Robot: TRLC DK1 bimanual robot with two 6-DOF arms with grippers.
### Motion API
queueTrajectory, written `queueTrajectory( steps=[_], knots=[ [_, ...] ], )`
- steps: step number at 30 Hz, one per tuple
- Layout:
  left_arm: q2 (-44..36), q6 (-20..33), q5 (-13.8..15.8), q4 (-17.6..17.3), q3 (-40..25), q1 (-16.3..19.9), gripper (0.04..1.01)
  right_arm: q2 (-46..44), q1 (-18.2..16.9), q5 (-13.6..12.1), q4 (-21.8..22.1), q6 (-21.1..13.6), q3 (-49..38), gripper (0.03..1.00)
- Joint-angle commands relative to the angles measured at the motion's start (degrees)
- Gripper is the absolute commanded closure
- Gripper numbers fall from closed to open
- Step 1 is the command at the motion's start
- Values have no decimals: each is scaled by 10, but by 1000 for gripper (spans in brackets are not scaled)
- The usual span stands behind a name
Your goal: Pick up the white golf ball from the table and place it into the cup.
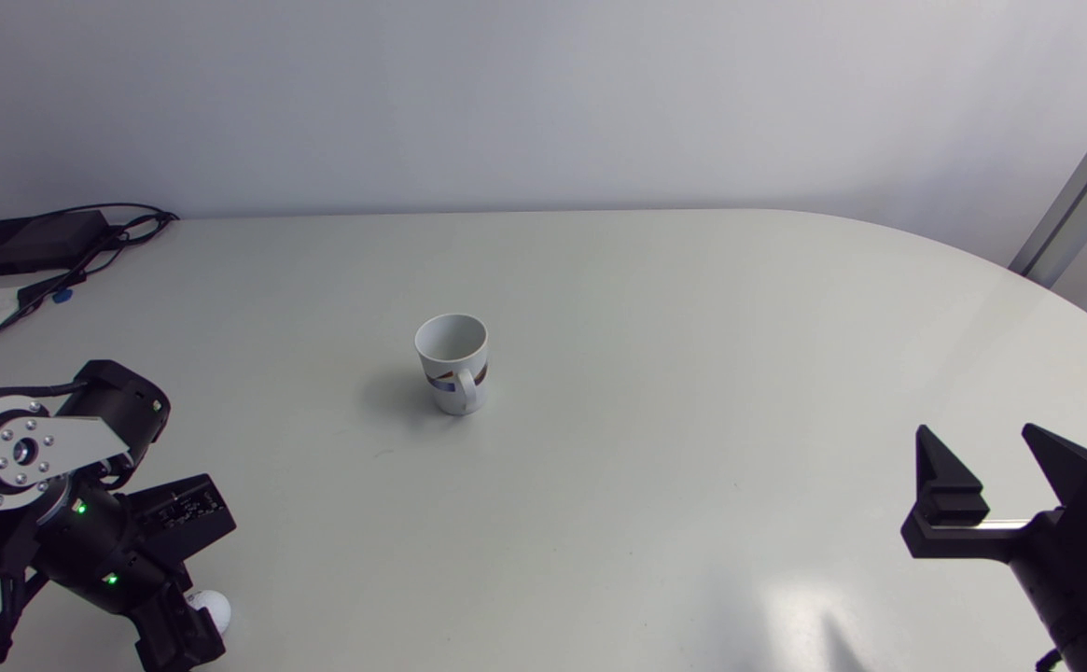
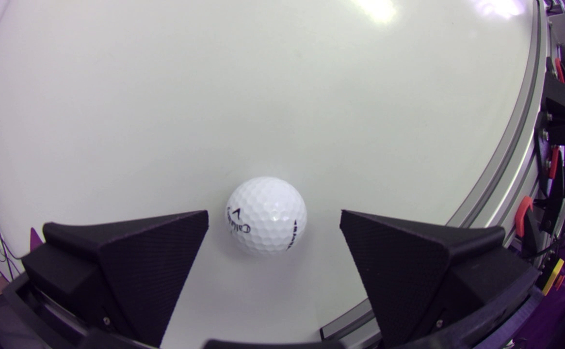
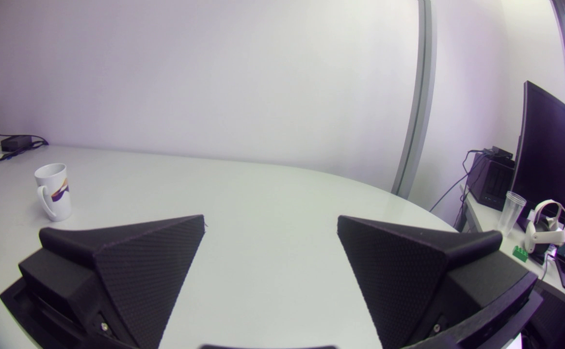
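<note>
- A black box with cables lies at the far left corner of the table, well apart from the cup;
- the white golf ball, round and dimpled, rests on the smooth tabletop near its front left edge; it sits between the spread fingers of the left gripper, touching neither;
- the right gripper, with matte black wedge fingers, hangs at the right side, fingers apart;
- the glossy cup stands upright mid-table; its white inner wall, handle and coloured design show.

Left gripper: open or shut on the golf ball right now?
Open. The left gripper straddles the golf ball, which rests on the table; gaps show between it and both fingers.
</note>
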Motion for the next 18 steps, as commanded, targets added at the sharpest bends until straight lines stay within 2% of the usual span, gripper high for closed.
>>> queueTrajectory(
  steps=[1,14,18],
  knots=[
    [11,-17,0,2,-15,-6,72,-3,-1,0,-24,13,-18,72],
    [18,-22,-7,11,-19,-7,75,-3,-1,0,-24,13,-18,72],
    [18,-24,-8,11,-18,-8,108,-3,-1,0,-24,13,-18,72]
  ],
)
